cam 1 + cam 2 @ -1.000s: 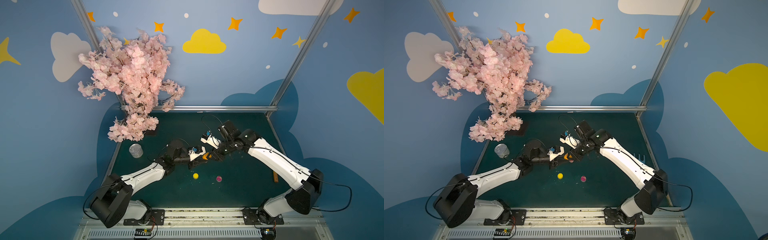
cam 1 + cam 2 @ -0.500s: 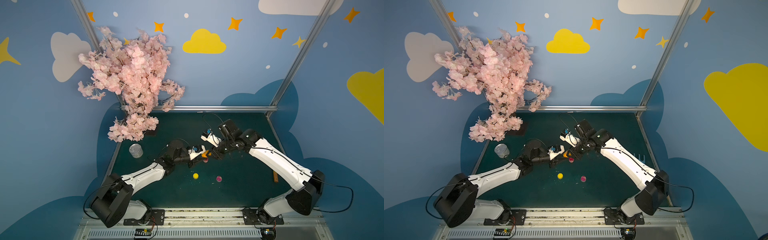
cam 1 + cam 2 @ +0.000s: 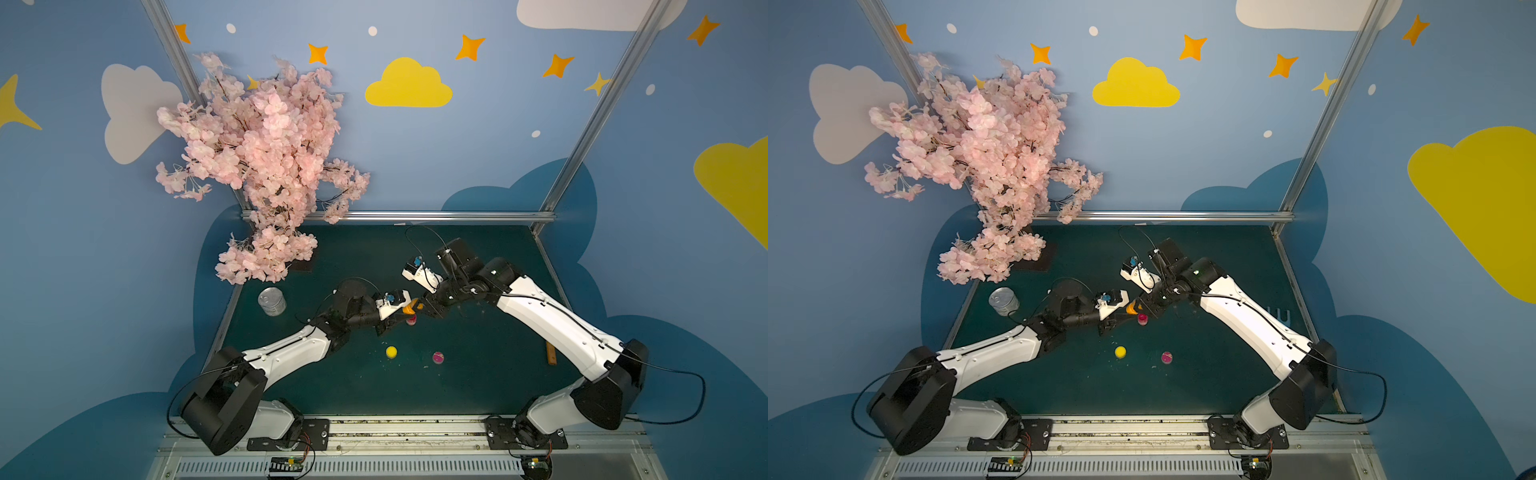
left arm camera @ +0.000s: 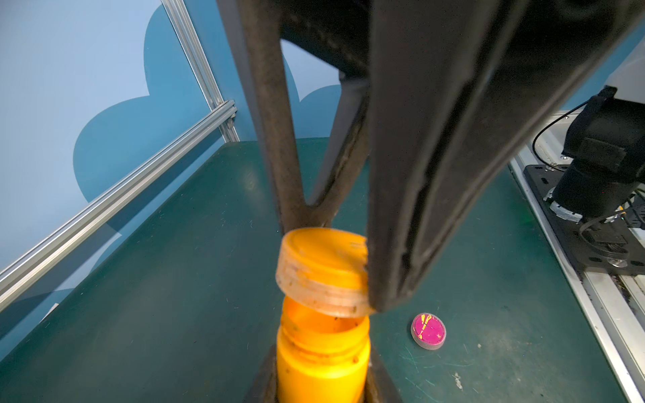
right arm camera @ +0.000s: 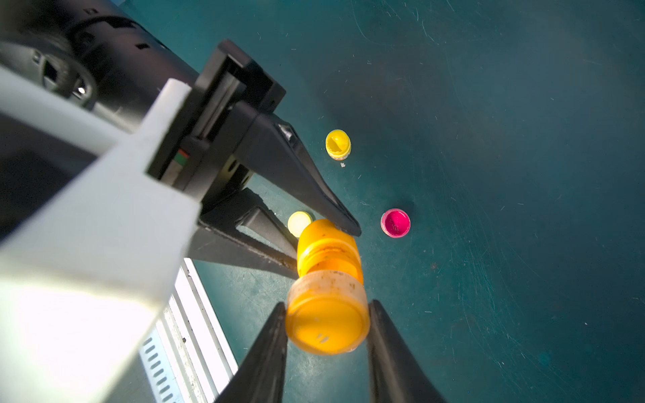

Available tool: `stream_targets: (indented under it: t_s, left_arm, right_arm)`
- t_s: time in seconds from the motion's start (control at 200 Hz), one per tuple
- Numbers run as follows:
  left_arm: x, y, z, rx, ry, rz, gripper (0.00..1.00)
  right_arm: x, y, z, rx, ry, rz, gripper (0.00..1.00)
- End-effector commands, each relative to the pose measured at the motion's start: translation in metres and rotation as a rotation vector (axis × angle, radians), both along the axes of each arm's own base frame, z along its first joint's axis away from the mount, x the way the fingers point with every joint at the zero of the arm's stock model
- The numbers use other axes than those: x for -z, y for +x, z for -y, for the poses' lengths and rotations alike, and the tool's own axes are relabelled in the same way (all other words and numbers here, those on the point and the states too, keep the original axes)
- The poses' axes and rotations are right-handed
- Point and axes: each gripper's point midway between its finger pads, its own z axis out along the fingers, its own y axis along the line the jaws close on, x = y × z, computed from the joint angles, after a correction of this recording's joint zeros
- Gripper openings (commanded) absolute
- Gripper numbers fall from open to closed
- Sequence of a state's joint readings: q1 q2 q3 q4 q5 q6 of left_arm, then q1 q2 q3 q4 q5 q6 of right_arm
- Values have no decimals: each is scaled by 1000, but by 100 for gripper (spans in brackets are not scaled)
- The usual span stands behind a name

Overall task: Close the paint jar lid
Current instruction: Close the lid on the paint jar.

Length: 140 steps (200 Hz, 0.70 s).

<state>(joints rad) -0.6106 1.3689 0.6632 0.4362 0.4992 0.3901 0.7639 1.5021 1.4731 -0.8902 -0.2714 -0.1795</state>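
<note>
Since a second ago the right arm (image 3: 552, 324) has edged in toward the left arm (image 3: 291, 353), and their meeting point has crept slightly toward the back of the bench (image 3: 478, 390) (a small shift, no more). Both arms meet over the middle of the bench, clear of its surface.

The left claw (image 4: 323, 383) is pinched narrow on the body of the jar (image 4: 323, 363), a finger on each side. The jar's long axis runs on from that claw, with the open mouth turned at the right claw (image 5: 328, 314). That claw, narrow too, clamps the lid (image 4: 324, 268) across its sides and holds it at the mouth.

What the coming move turns on is the lid's tilt. In the left wrist view the lid sits cocked. One edge is on or just over the neck, while the opposite edge stands off with the threads bare below (whether the low edge truly touches, I cannot tell). So lid and jar are not in line. By my judgement the right claw must square the lid up and press it along the jar's axis before any twist can bite, and the left need only hold firm. A pink lid (image 4: 428, 331) lies on the bench below, apart.
</note>
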Motion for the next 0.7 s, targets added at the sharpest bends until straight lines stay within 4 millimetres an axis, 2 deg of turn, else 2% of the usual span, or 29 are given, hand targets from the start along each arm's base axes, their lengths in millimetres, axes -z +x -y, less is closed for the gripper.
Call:
stream_targets:
  t_s: [0.0,0.24,0.696]
  left_arm:
    - [-9,0,-1,-3,-21,31,24]
    - [-9,0,-1,-7,-22,33,24]
    - [-11,-1,-2,-12,-32,40,24]
  right_arm:
    - [-3,-1,-8,-13,20,-10,37]
    - [4,0,-11,-19,12,-28,37]
    - [13,15,-5,31,-46,12,38]
